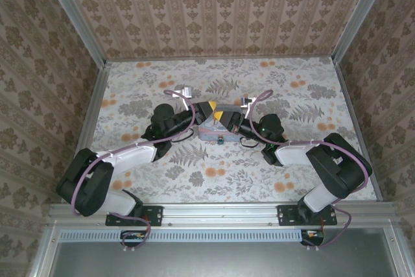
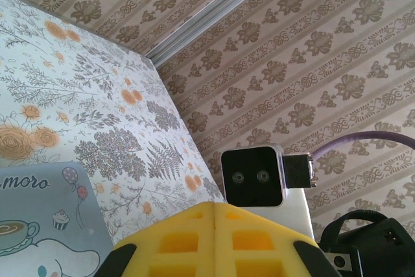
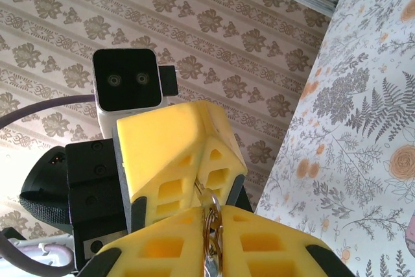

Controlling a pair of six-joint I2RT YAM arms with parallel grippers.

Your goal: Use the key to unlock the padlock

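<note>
Yellow left fingers pinch the thin brassy metal key [image 3: 211, 222]; right fingers part open around it. Tiny dark teal padlock [image 1: 220, 139] sits at near edge of the pastel tin [image 1: 205, 133]. Key held, not inserted: you must line its tip with the keyhole

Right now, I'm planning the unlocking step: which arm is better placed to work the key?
Right. The left gripper pinches the key over the tin, near the padlock; the right gripper is part open around the key, ready to take it.
</note>
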